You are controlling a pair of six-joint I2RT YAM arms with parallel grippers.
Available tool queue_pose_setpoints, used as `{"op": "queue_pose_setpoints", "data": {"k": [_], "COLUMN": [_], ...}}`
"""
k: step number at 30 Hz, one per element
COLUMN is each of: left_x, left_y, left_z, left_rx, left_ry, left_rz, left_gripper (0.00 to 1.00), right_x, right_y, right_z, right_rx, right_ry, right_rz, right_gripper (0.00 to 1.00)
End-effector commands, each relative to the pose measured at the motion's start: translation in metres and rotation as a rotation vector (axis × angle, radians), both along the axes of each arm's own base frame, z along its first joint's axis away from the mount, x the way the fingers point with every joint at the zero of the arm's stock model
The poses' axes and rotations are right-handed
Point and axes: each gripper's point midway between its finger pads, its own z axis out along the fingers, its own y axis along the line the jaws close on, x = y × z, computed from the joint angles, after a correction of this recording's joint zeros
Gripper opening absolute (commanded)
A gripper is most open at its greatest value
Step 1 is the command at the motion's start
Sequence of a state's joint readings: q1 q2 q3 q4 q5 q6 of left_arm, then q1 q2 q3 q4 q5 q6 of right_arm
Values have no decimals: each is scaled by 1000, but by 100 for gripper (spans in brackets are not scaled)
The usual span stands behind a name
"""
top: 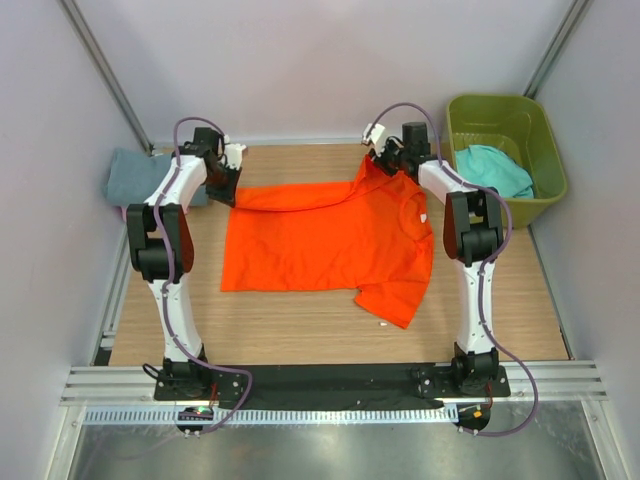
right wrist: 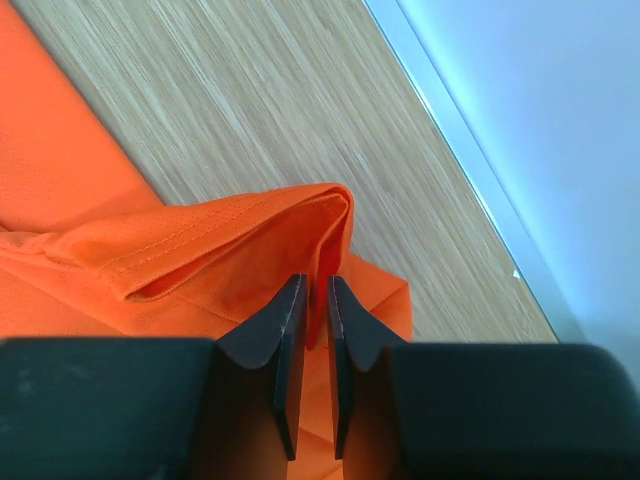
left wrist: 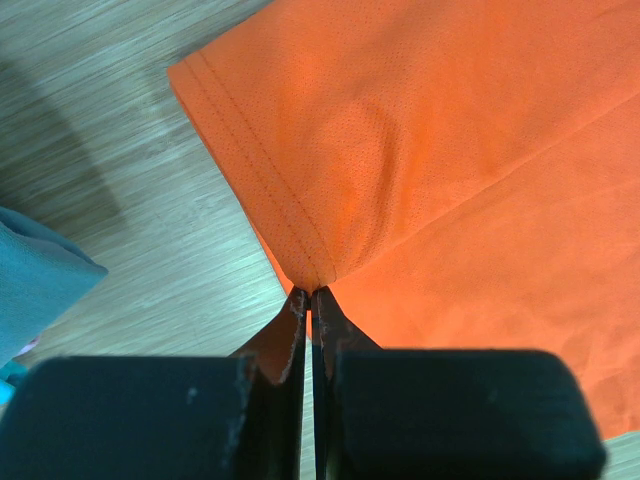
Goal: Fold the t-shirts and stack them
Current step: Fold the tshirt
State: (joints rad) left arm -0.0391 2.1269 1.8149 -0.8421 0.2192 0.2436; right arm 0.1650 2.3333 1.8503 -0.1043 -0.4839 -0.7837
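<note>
Clamps hem corner of orange t-shirt (top: 320, 240) in left claw (left wrist: 310, 292); about to pinch a folded edge in right claw (right wrist: 317, 285), over wooden worktop (top: 300, 330).

Robotics lab cell. The left arm (top: 172, 290) and right arm (top: 478, 290) are bolted to a black plate (top: 330, 380) on an aluminium rail (top: 560, 382) at the near edge of a wood table (top: 300, 330). Plain white panels (top: 330, 60) with metal struts (top: 100, 60) enclose it; a slotted cable duct (top: 330, 415) runs in front.
</note>
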Motion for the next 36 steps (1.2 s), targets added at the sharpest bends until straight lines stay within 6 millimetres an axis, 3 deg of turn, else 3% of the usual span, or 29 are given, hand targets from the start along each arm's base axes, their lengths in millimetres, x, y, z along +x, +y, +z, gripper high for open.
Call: {"op": "queue_pose_setpoints", "data": {"k": [1,12,17,21,27,31,36], "left_x": [14,17,18,24,48,78,97], "left_y": [-2,-3,-3,-3,4,5,4], "left_z": [23,24,23,31,55,84,110], "left_rx": [-3,-6,-10,-5,-1,-4,-14], "left_ry": [-78,-85,-85,-110,-191,-286,-368], "left_rz": [-6,-6,-1,-6,13,23,37], "left_gripper": [0,0,0,0,0,0,0], "right_x": [14,1,-1,8,22,21,13], "right_y": [7,1,-2,-7,-25,-40,-55], "right_z": [27,24,26,44,98,120,154], "right_rx": [4,-36,-51,-61,-112,-163,-206], "right_ry": [-69,-21,-24,-87,-250,-310,-377], "right_rz": [7,15,11,-15,-62,-84,-115], "right_gripper": [20,19,3,2,2,1,1]}}
